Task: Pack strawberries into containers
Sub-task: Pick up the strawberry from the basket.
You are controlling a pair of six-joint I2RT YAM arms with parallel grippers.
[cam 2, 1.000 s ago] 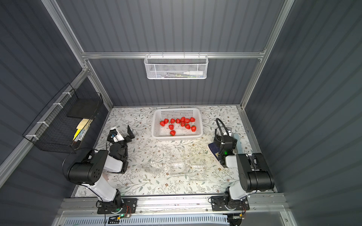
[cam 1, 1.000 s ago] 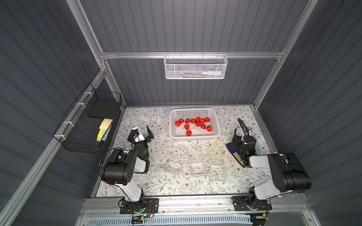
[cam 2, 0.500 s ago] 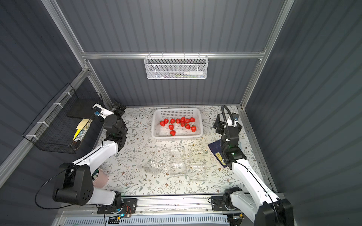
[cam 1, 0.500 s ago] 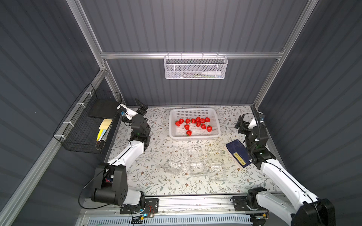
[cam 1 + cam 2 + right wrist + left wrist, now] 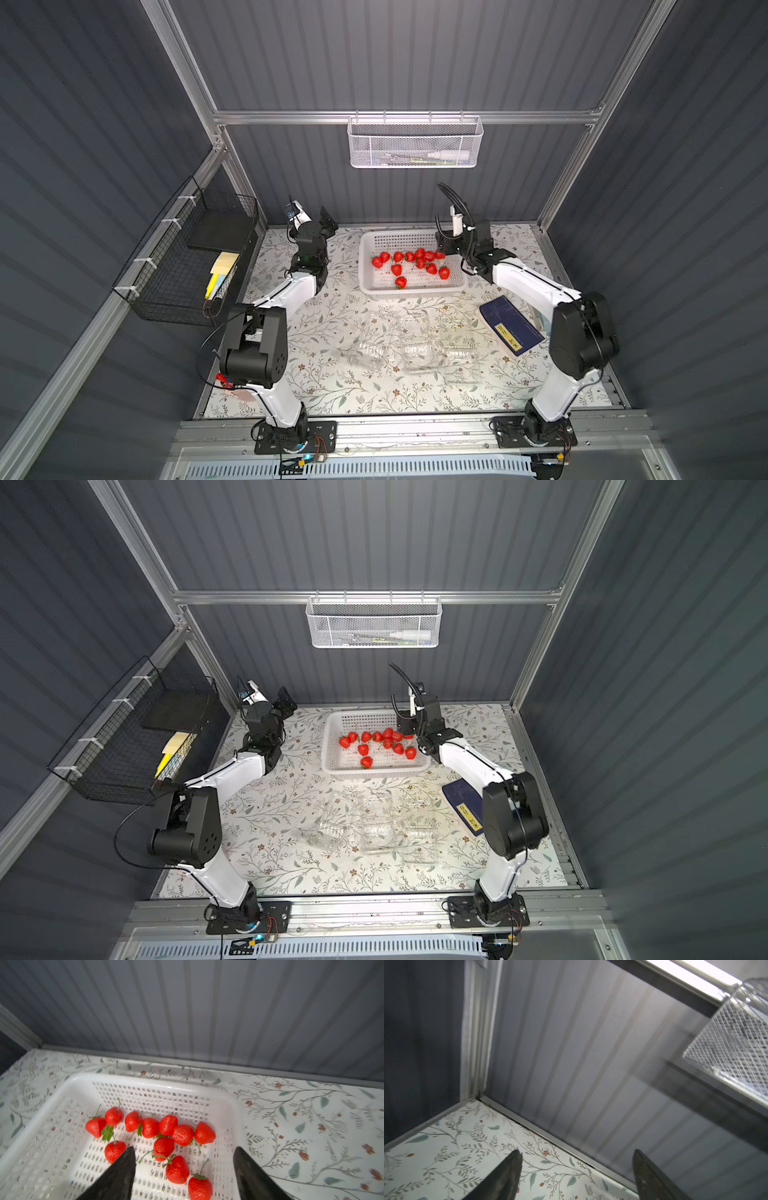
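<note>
The strawberries [image 5: 166, 1136] lay together in the white basket [image 5: 411, 291], which stood at the middle of the back edge of the table [image 5: 332, 386]. In the right wrist view they were below and just ahead of the right fingers [image 5: 122, 1169], and some berries showed in the gap between the two fingers. These fingers hung over the right end of the basket, were well spread, held nothing and touched no berry. The left fingers [image 5: 506, 1174] were raised over the back left corner of the table, well apart from the basket. They were also widely spread, with only the flowered table cover and the wall behind them. The containers [image 5: 415, 345], three clear ones, lay side by side in the middle of the table, between the basket and the front edge, and far from both pairs of fingers. A dark blue flat thing [image 5: 511, 324] lay near the right edge, beside the right arm. Nothing stood between the right fingers and the berries.
</note>
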